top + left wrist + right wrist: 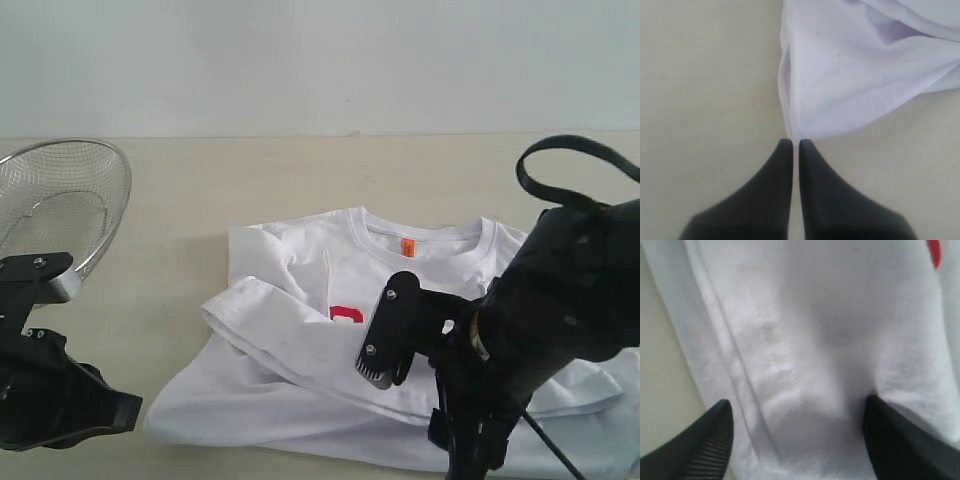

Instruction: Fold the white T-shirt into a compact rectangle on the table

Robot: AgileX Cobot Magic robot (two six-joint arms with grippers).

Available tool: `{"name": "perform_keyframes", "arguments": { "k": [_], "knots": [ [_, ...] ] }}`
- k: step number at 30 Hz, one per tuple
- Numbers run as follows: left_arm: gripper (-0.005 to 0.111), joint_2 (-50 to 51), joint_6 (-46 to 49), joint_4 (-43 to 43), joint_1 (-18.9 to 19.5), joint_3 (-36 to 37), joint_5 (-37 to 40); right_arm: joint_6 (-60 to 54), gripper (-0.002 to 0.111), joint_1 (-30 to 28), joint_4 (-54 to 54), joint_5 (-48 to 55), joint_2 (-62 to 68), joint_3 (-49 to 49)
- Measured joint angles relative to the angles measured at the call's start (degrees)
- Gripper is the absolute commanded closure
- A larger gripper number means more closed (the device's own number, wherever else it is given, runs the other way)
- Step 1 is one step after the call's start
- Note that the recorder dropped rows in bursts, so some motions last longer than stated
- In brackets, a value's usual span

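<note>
The white T-shirt (300,350) lies on the table (180,190), collar and orange neck tag (407,246) toward the far side. The bottom part is folded up over the chest, so only part of the red lettering (346,314) shows. My right gripper (460,403) hangs low over the shirt's middle, and the arm hides the shirt's right part. In the right wrist view the gripper (797,412) is open, with wide-set fingers (715,435) resting on the cloth. My left gripper (128,410) sits at the near left. Its shut tips (791,143) sit just short of a shirt corner (805,127), holding nothing.
A round wire-mesh basket (60,195) stands at the far left, behind the left arm. Bare tabletop surrounds the shirt on its left and far sides. A black cable loop (570,150) rises from the right arm.
</note>
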Motion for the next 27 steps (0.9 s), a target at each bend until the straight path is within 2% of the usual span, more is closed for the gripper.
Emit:
{"name": "perform_keyframes", "arguments": {
  "k": [7, 12, 20, 27],
  "knots": [
    [0.102, 0.0, 0.0, 0.0, 0.0, 0.0, 0.0, 1.2, 0.109, 0.0, -1.0, -1.2, 1.0, 0.0],
    [0.102, 0.0, 0.0, 0.0, 0.0, 0.0, 0.0, 3.0, 0.108, 0.0, -4.5, -1.5, 1.0, 0.0],
    [0.102, 0.0, 0.0, 0.0, 0.0, 0.0, 0.0, 13.2, 0.108, 0.0, -16.3, -0.1, 1.0, -0.4],
    [0.102, 0.0, 0.4, 0.0, 0.0, 0.0, 0.0, 15.0, 0.108, 0.0, -15.8, 1.4, 1.0, -4.0]
  ]
}}
